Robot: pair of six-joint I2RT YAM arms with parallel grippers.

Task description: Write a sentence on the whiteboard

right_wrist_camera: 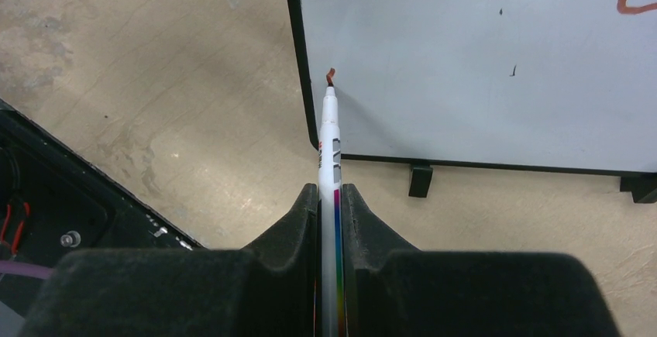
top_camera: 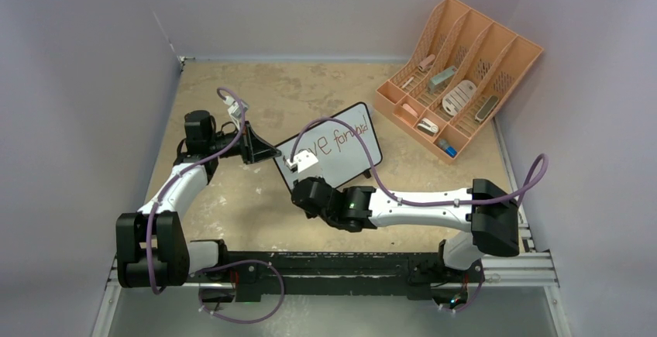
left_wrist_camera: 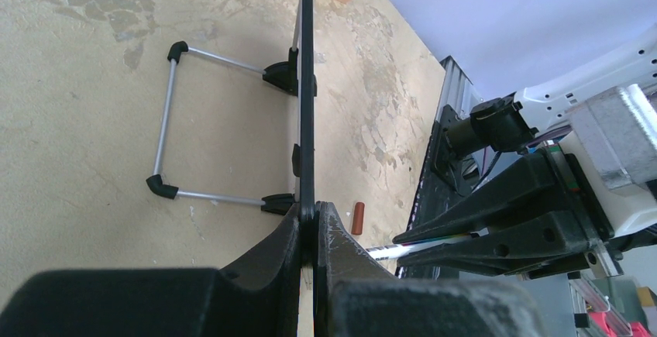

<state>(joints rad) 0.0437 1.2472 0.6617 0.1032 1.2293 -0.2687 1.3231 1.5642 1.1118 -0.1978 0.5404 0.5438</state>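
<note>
Both arms reach out from the near edge of the tan, stained table (top_camera: 232, 205). Nearest to me, the right end effector (right_wrist_camera: 329, 197) is clamped tight on a slim white marker pen with a rainbow stripe (right_wrist_camera: 328, 132). The pen's red tip touches the lower left corner of the small, black-framed rectangular whiteboard (top_camera: 350, 159). That whiteboard stands propped on its little black feet in the middle of the table. Its left edge is pinched between the closed fingers of the left end effector (left_wrist_camera: 308, 225).

I'd say the job is partway through. One red line runs across the top, and only a tiny hooked stroke (right_wrist_camera: 331, 73) starts a second below; the rest is blank. From overhead I read "ve forward", but the opening letters sit behind the right arm's purple cable (top_camera: 310, 132), and the right wrist view crops the line.

A small red-brown cylinder (left_wrist_camera: 357, 218) lies near the board, perhaps the cap, though I can't be sure. Furthest off, the peach slotted desk organizer (top_camera: 457, 73) holds oddments too small to name.
</note>
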